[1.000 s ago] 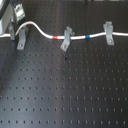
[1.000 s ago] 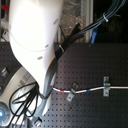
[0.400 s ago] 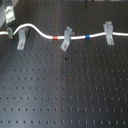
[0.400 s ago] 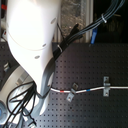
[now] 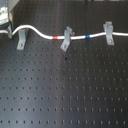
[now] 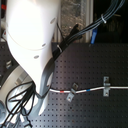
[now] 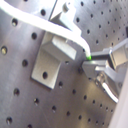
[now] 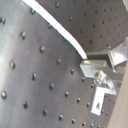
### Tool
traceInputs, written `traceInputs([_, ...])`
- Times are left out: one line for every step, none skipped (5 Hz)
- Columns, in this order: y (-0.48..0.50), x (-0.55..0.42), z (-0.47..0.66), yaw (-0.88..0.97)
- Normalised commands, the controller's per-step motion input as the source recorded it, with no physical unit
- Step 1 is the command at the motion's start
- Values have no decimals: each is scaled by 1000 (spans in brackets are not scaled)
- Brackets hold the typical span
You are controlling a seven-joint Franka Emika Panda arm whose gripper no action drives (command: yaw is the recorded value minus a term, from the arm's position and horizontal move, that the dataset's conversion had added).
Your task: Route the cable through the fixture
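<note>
The claw point(image 7: 89, 64) is pinched on the cable point(image 7: 70, 35); a grey clip point(image 7: 52, 60) sits just beside.

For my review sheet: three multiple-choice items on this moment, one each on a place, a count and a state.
1. The cable's red band lies: A) beyond the right clip; B) at the first exterior view's left of the middle clip; C) under the jaws.
2. Grey clips on the board: A) three; B) two; C) five.
3. The jaws are: A) open, clear of the cable; B) shut on a clip; C) shut on the cable.
Key: 1B, red shows just beside that clip; 2A, three stand along the cable; 3C, both wrist views show the cable pinched.
</note>
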Motion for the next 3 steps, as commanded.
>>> traceInputs([155,14,-1,714])
traceInputs([-29,53,77,77])
traceInputs([-168,-27,130,31])
